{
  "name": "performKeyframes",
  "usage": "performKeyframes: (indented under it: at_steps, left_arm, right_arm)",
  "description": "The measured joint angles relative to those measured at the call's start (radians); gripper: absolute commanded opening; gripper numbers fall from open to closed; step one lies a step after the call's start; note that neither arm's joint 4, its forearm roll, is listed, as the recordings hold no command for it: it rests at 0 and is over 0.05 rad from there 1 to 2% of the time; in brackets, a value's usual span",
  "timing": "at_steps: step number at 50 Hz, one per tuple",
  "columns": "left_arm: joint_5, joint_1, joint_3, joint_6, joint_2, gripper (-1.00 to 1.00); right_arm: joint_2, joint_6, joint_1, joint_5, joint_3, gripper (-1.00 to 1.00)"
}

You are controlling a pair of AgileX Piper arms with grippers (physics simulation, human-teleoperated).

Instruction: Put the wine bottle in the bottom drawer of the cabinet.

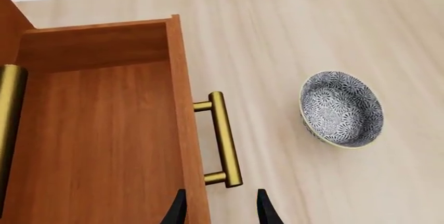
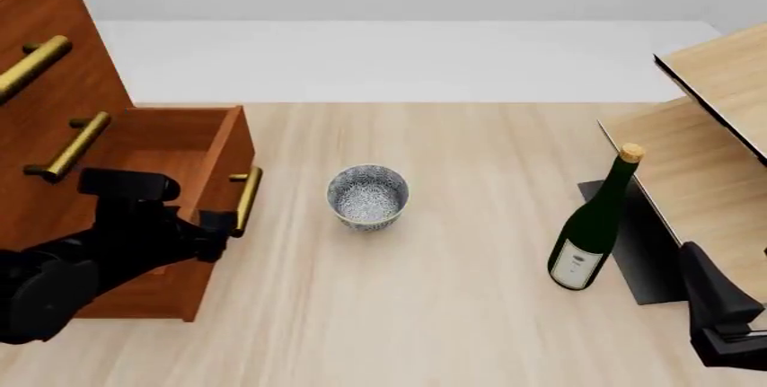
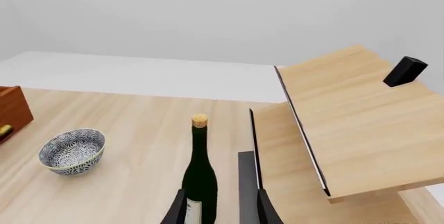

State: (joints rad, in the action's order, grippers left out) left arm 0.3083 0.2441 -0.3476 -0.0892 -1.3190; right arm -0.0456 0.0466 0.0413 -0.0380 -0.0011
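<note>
Nearest you, your right gripper (image 3: 220, 208) sits at the near right edge, fingers parted, nothing between them, just short of the tall dark-green glass wine bottle (image 2: 591, 223). The bottle stands upright on the pale wood table (image 2: 455, 315) at right, cork up, white label low, just beside the light pale-wood shelf unit (image 2: 701, 162).

Near left, your left gripper (image 1: 220, 209) is open, empty, its tips straddling the near end of the brass bar handle (image 1: 225, 138) without closing on it. The reddish-brown bottom drawer (image 2: 180, 149) is pulled out of the reddish-brown wooden cabinet (image 2: 48, 73).

Mid-table: blue-and-white patterned bowl (image 2: 368, 196), well apart from the bottle.
</note>
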Motion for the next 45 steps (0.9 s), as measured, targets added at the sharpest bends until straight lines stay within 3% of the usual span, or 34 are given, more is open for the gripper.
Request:
performKeyframes:
  at_steps: [45]
  left_arm:
    - [-0.03, 0.125, -0.002, -0.009, 0.045, 1.0]
  right_arm:
    - [0.037, 0.004, -0.003, -0.038, -0.008, 1.0]
